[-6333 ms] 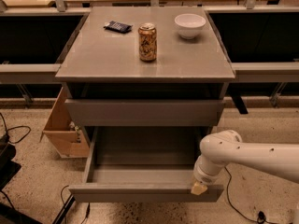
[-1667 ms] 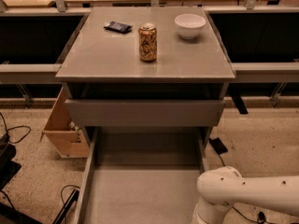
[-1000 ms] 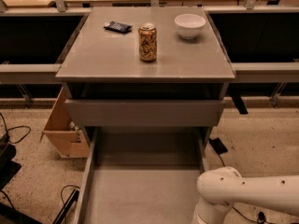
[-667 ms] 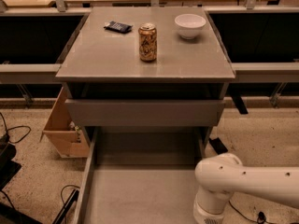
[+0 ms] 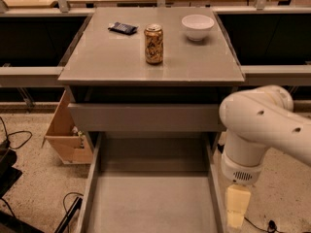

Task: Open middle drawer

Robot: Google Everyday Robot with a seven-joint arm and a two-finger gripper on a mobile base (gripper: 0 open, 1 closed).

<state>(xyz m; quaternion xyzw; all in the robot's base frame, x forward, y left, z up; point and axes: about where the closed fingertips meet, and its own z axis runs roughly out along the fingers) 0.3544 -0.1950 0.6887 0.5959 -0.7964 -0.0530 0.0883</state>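
The middle drawer [image 5: 150, 198] stands pulled far out toward the camera, its grey inside bare; its front is cut off by the bottom edge of the view. Above it is the taller top drawer front [image 5: 146, 117], nearly closed. The lowest drawer is hidden under the open one. My gripper [image 5: 235, 211] hangs from the white arm [image 5: 262, 125] at the lower right, just outside the drawer's right wall [image 5: 215, 188], touching nothing that I can see.
On the cabinet top [image 5: 107, 57] stand a drink can [image 5: 153, 43], a white bowl [image 5: 197, 26] and a dark packet [image 5: 122, 28]. A cardboard box [image 5: 68, 130] sits on the floor at the left. Cables [image 5: 68, 203] lie at the lower left.
The drawer has come much further out than in the earliest frame. In the last second the arm has risen and drawn back to the right, away from the drawer.
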